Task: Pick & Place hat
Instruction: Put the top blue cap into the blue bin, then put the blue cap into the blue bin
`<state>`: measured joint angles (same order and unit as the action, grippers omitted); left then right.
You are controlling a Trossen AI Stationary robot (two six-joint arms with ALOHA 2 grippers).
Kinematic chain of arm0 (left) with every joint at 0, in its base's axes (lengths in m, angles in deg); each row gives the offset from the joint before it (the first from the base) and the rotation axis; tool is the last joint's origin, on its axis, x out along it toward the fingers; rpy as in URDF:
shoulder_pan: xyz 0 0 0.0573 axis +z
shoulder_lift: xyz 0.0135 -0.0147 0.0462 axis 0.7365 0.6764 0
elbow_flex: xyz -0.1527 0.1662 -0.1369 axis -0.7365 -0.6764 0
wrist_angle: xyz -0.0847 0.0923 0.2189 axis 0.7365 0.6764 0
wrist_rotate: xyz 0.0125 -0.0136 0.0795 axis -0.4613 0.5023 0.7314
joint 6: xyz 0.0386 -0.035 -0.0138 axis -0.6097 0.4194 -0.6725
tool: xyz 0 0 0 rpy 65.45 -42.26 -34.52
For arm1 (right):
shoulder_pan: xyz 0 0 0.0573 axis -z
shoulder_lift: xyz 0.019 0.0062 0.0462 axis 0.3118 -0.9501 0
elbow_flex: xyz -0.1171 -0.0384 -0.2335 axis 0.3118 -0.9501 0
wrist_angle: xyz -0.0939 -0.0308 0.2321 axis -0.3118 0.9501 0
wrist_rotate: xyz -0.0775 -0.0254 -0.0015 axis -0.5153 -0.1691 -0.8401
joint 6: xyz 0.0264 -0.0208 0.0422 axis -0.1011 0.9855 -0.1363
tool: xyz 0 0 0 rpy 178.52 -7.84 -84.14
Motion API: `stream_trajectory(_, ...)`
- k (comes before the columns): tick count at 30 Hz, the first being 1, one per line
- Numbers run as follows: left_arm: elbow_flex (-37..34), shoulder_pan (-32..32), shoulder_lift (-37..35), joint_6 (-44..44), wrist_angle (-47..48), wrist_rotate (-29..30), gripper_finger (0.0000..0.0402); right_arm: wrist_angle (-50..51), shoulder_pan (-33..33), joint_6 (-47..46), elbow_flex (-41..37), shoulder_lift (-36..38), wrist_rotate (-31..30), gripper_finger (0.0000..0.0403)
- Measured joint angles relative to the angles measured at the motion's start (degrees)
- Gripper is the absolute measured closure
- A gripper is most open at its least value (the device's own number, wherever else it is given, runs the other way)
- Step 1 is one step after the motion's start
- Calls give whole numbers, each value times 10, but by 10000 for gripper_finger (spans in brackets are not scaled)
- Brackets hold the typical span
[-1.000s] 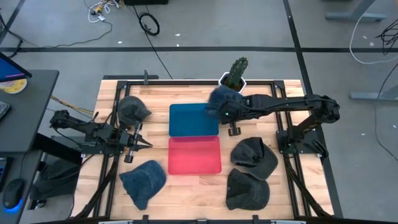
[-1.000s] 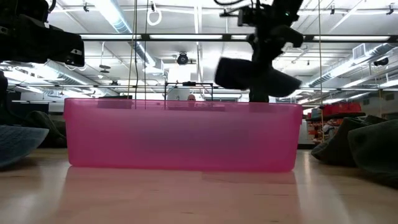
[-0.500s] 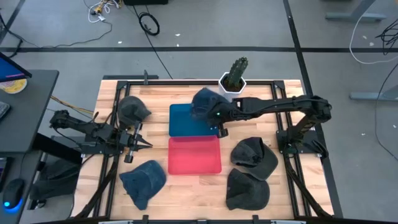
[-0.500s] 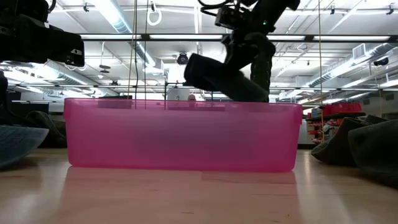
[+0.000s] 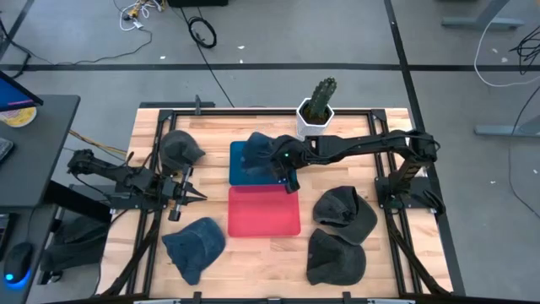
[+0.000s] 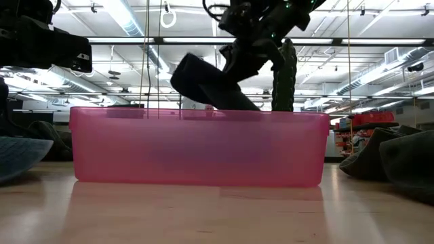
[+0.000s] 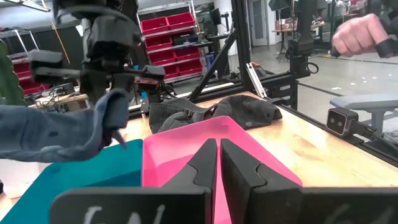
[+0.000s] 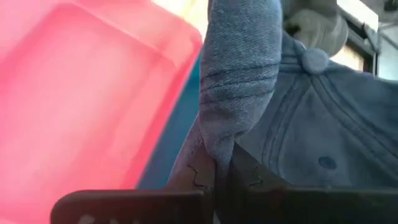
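Note:
My right gripper (image 5: 285,163) is shut on a blue denim cap (image 5: 257,152) and carries it above the blue bin (image 5: 245,173), which lies just beyond the pink bin (image 5: 264,211). In the low view the cap (image 6: 203,85) hangs tilted above the pink bin's rim (image 6: 196,112). The right wrist view shows the cap's crown with its top button (image 8: 313,60). My left gripper (image 5: 192,196) is shut and waits near the table's left side, touching nothing; its shut fingers (image 7: 217,168) point toward the pink bin (image 7: 186,146). My right gripper pinches a bunched fold of the cap's denim (image 8: 224,149) between its two fingers; which part of the cap this is, I cannot tell. The cap is lifted clear and hangs tilted from the fingers, its bulk reaching toward the table's left over the blue bin.
A second blue cap (image 5: 194,241) lies near the table's near-left corner and a dark cap (image 5: 179,149) at the left. Two dark caps (image 5: 344,211) (image 5: 336,257) lie on the right side. A potted cactus (image 5: 316,105) stands at the far edge. A person's hand (image 7: 360,34) shows beyond the table.
My right gripper has carried the cap toward the table's left, from beside the cactus to above the blue bin, and somewhat lower. The cap has stayed in its hold and swung along, tilting more.

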<state>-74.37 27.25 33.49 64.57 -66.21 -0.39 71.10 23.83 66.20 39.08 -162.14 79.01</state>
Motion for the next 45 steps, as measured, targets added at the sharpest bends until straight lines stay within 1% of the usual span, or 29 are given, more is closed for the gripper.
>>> stream_trajectory(3, 0, 0, 0, 0, 0, 0, 376, -6, 10, 8, 0, -18, 15, 394)
stream_trajectory(11, 0, 0, 0, 0, 0, 0, 376, -11, 22, 32, 0, -66, 20, 394)
stream_trajectory(17, 0, 0, 0, 0, 0, 0, 376, -12, 22, 32, 0, -85, 19, 387)
stream_trajectory(21, 0, 0, 0, 0, 0, 0, 376, -16, 22, 29, 0, -85, 19, 373)
stream_trajectory(23, 0, 0, 0, 0, 0, 0, 376, -16, 22, 27, 0, -85, 12, 361)
stream_trajectory(27, 0, 0, 0, 0, 0, 0, 376, -15, 22, 24, 0, -83, -32, 327)
stream_trajectory(32, 0, 0, 0, 0, 0, 0, 376, -8, 21, 19, 0, -83, -31, 266)
stream_trajectory(38, 0, 0, 0, 0, 0, 0, 376, 8, 15, -23, 0, -78, -31, 197)
stream_trajectory(41, 0, 0, 0, 0, 0, 0, 376, 12, 9, -55, 0, -59, -31, 176)
stream_trajectory(45, 0, 0, 0, 0, 0, 0, 376, 29, 1, -118, 0, -15, -31, 165)
